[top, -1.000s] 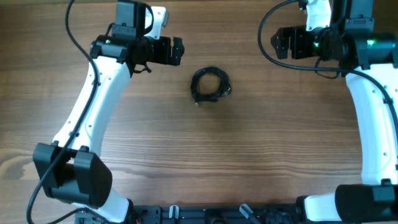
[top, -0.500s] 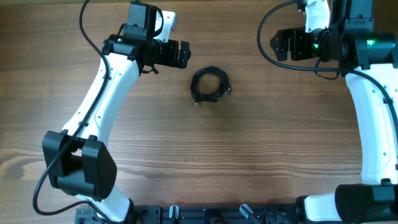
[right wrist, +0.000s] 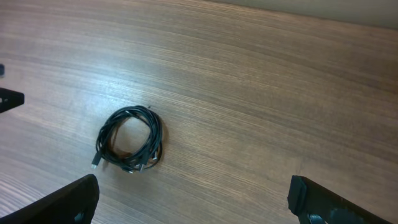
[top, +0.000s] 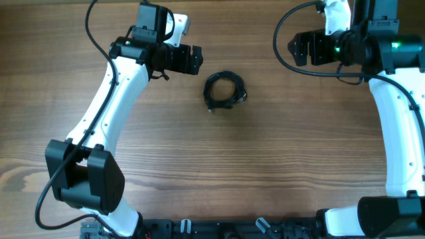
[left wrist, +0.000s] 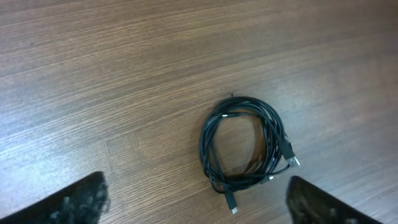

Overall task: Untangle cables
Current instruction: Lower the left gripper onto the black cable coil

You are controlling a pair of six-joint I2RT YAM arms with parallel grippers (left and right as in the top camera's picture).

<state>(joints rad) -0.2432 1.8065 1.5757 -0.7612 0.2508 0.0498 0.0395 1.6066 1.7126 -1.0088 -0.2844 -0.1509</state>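
Observation:
The cables (top: 224, 91) lie as one small coil of thin black wires with tiny plugs on the wooden table, also in the left wrist view (left wrist: 245, 149) and the right wrist view (right wrist: 129, 139). My left gripper (top: 196, 59) is open and empty, hovering just left of and above the coil. In its own view (left wrist: 199, 202) its jaws stand wide apart with the coil between and beyond them. My right gripper (top: 293, 48) is open and empty at the far right, well away from the coil; it also shows in the right wrist view (right wrist: 193, 199).
The wooden table (top: 219, 159) carries only the coil. The white arm links (top: 106, 106) and their thicker black hoses (top: 285, 60) hang at the left and right sides. The arm bases sit at the front edge.
The left arm swung to the right toward the coil over the first half second, then stayed still. The right arm and the coil have not moved.

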